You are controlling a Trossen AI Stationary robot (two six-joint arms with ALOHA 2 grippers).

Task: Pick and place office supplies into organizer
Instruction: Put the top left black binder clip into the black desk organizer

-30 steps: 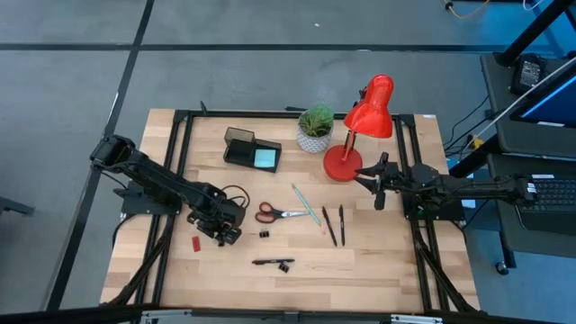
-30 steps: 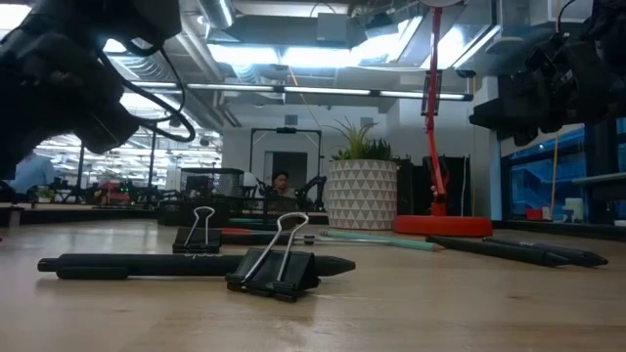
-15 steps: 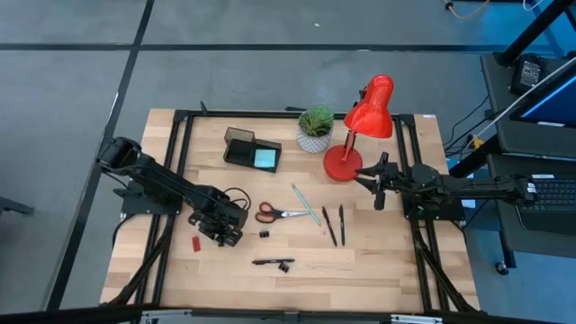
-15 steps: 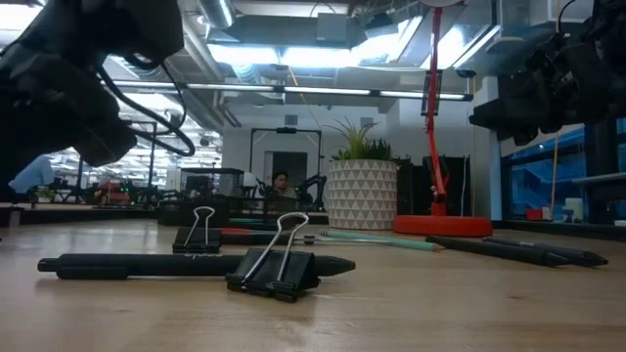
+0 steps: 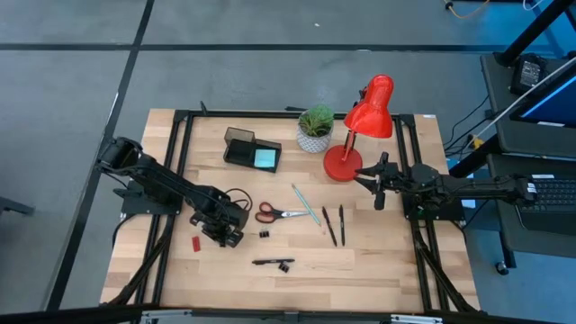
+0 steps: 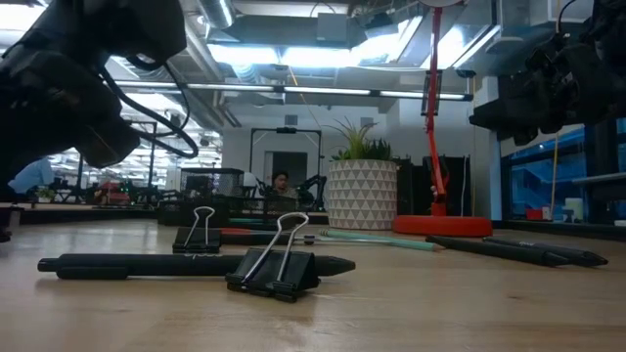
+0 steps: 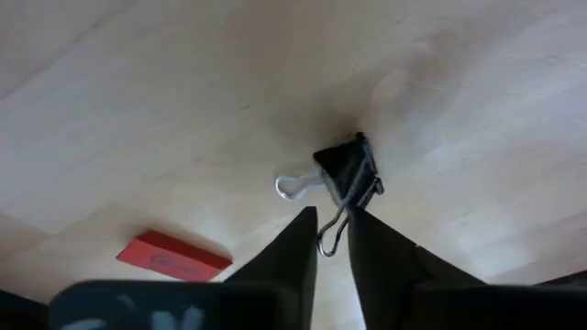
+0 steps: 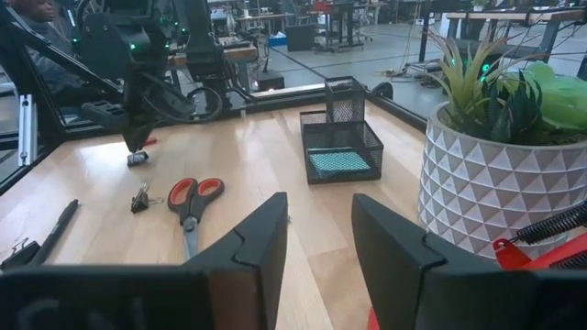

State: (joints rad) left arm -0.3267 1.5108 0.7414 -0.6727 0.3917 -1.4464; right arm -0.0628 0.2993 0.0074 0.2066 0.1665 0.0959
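Both arms (image 5: 162, 184) matte blk, jointed, w/ blk cable loops.

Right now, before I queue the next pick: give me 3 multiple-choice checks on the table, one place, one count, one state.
1. Where is the light-blue notepad?
A. In the organizer
B. Beside the scissors
C. Under the lamp base

2. How many black pens lie on the table?
A. One
B. Three
C. Five

3. What is the right gripper doing?
A. Jaws shut on a pen
B. Jaws open, holding nothing
C. Jaws shut on the scissors

Answers:
1 A: the high view shows the blue square inside the black tray's right compartment.
2 B: two lie side by side right of the teal pencil and one lies at the front edge.
3 B: the right wrist view shows a clear gap between the jaws with nothing in it.

The left gripper hangs over a binder clip near the red piece.
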